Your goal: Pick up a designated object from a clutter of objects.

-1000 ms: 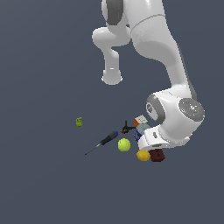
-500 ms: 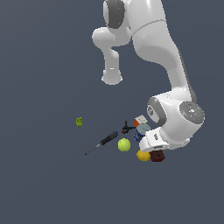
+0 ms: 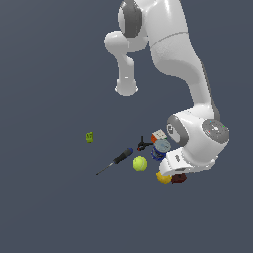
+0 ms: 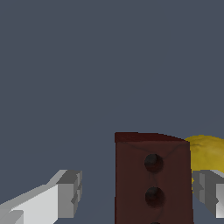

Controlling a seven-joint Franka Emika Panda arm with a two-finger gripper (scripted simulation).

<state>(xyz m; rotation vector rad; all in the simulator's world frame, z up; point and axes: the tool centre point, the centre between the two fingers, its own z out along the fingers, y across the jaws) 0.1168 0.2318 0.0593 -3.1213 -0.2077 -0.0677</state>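
Brick-like block point(image 4: 153, 179), dark red-brown with 2 round holes showing on its facing side, stands between the 2 fingers of the claw point(image 4: 140, 192) in the wrist view, nearer the finger on the lemon's side than the other. Its long axis runs along the line of the holes, away from the camera, so the fingers sit on either long side of it rather than at its ends. The claw is wide: both fingertips point(image 4: 70, 192) stand clear of the block's faces, with bare bench showing in the wider gap, and nothing is gripped yet.

In the exterior view the block point(image 3: 179, 177) lies at the edge of the clutter, mostly hidden under the arm's hand. A yellow lemon point(image 3: 163, 177) lies just beside it and seems to touch it. I judge the lemon to be the main risk, since the nearby finger has little room between the 2.

Farther out are the tennis ball point(image 3: 140, 163), the blue-handled screwdriver point(image 3: 116, 160), the blue can point(image 3: 160, 147), the multicoloured cube point(image 3: 158, 136) and the black clamp point(image 3: 143, 145). A tiny green piece point(image 3: 89, 137) sits well apart.
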